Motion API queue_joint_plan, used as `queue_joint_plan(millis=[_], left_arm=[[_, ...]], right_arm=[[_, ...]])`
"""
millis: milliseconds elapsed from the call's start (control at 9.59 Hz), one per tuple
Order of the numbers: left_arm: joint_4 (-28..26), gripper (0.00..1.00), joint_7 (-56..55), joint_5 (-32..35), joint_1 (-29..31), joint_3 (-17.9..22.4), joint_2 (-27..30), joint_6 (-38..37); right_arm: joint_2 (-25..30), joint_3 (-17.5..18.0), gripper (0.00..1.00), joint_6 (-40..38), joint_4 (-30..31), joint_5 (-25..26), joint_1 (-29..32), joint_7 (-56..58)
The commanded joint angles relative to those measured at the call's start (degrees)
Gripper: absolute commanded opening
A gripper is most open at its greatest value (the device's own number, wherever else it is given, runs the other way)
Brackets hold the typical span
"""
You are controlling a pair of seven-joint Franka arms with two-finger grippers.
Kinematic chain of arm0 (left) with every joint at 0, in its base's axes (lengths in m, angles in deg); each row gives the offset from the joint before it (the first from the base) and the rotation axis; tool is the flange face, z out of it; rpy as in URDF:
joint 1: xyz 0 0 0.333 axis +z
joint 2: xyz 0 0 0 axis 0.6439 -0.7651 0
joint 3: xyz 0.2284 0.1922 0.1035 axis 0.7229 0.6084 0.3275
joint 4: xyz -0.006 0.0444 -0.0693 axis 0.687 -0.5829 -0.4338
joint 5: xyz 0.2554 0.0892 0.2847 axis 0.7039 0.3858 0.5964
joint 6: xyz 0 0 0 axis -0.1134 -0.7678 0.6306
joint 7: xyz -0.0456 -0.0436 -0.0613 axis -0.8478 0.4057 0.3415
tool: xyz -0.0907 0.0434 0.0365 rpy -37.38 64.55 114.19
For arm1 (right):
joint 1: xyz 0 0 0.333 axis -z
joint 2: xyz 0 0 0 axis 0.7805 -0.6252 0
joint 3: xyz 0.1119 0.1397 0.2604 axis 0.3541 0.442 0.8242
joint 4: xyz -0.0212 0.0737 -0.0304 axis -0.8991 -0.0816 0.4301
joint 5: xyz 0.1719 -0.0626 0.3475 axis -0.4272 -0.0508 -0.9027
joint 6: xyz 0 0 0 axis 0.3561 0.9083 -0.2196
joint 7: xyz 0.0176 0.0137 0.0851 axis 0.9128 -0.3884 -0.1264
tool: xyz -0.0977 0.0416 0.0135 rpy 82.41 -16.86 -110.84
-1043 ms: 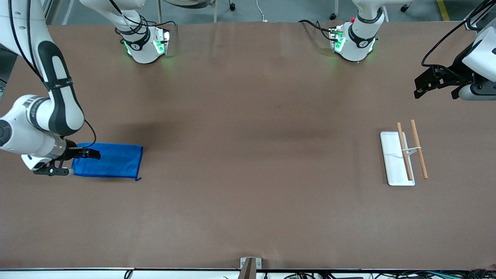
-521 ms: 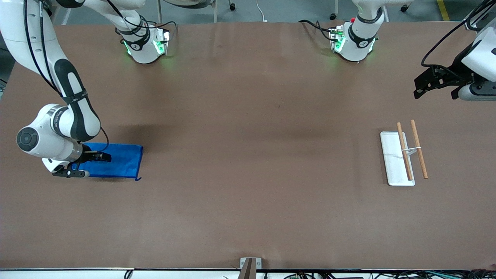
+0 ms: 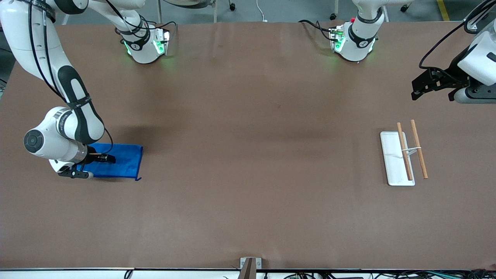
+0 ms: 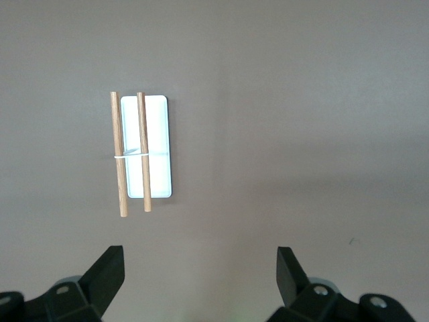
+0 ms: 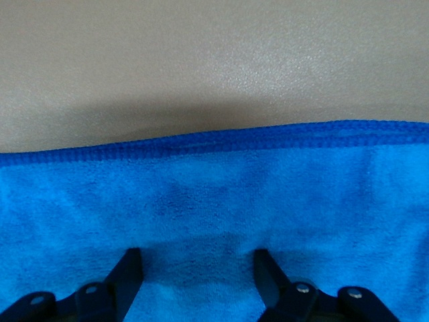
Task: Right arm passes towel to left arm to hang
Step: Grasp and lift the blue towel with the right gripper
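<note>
The bright blue towel lies flat on the table at the right arm's end. My right gripper is down on it, near the middle of the cloth. In the right wrist view the right gripper has its two fingers apart and pressed into the towel, with cloth between them and the hemmed edge just ahead. My left gripper hangs open and empty over the table at the left arm's end, waiting. In the left wrist view the left gripper has bare table between its fingers.
A white flat base with two wooden rods tied across it lies at the left arm's end, nearer the front camera than the left gripper. The left wrist view shows the same base. A metal bracket sits at the table's front edge.
My right gripper has slid farther over the towel toward its middle and lowered onto it, and its fingers have drawn closer together. The left arm has barely moved.
</note>
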Motion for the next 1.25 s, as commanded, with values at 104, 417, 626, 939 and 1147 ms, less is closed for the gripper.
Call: queue_joint_plan(millis=[104, 417, 626, 939, 1147], left_arm=[[-0.4, 1.0, 0.4, -0.4, 0.0, 0.0, -1.1, -0.1], [-0.3, 1.0, 0.0, -0.5, -0.1, -0.2, -1.1, -0.1], [-0.3, 1.0, -0.2, -0.4, -0.4, -0.5, -1.1, -0.1], [-0.4, 1.0, -0.3, -0.7, -0.7, -1.1, -1.1, -0.1], [-0.7, 1.0, 0.8, -5.7, -0.4, -1.8, -1.1, -0.2]], right_arm=[[-1.2, 0.4, 0.0, 1.4, 0.1, -1.1, 0.2, 0.9], [2.7, 0.5, 0.0, -3.7, -0.8, -1.1, -0.3, 0.1], [7.5, 0.5, 0.0, -12.8, -4.3, -1.1, -0.3, 0.0], [13.0, 2.1, 0.0, -25.2, -10.8, -3.1, -1.6, -2.6], [15.2, 2.4, 0.0, -32.4, -14.8, -9.6, -4.6, -6.4]])
